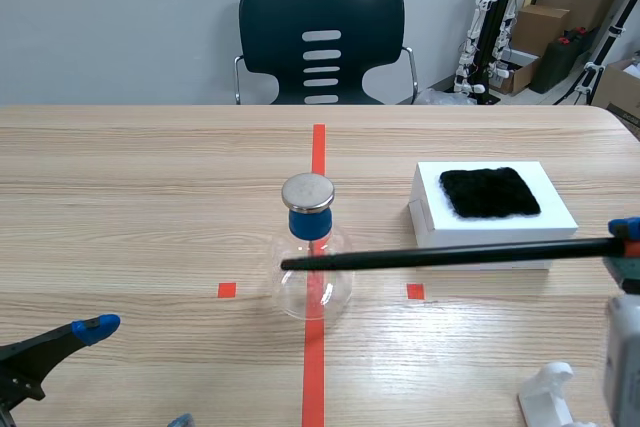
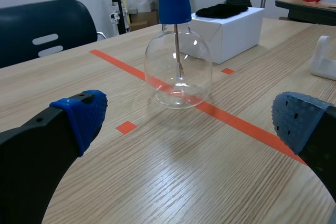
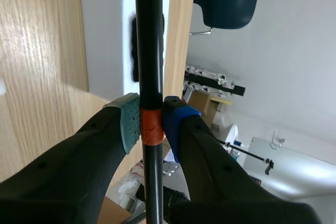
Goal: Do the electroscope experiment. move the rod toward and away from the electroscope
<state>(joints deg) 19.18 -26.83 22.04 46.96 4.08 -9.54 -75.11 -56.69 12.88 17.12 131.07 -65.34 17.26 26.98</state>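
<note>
Left gripper (image 2: 191,119): low at the table's near left corner, fingers spread wide, blue dotted pads (image 2: 84,113) bare, holding nothing; the electroscope stands ahead of the gap.
Table (image 1: 140,187): pale wood-grain top, the grain running across, with a rounded corner at the far right.
Tape line (image 1: 318,147): orange-red, straight down the middle of the table away from the robot, with a small square (image 1: 227,290) to each side of it.
Electroscope (image 1: 311,282): clear round flask upright on the tape line at mid-table, blue stopper (image 1: 310,224) in its neck, flat metal disc (image 1: 307,191) on top, a thin stem hanging inside the glass.
Chair (image 1: 321,39): dark, with a slotted back, behind the far edge and in line with the flask.
Rod (image 1: 450,255): long and black, held level above the table; in the scene view its free end crosses the flask just under the stopper; I cannot tell whether it touches the glass.
White box (image 1: 430,209): right of the flask and behind the rod, with a black furry cloth (image 1: 490,192) lying on its top.
White stand (image 1: 548,395): on the table near the right front corner.
Right gripper (image 3: 151,124): at the right edge, pinching the rod at an orange band between its pads.
Room: plain grey-blue wall; cardboard boxes (image 1: 540,25) and black stands in the far right corner.
</note>
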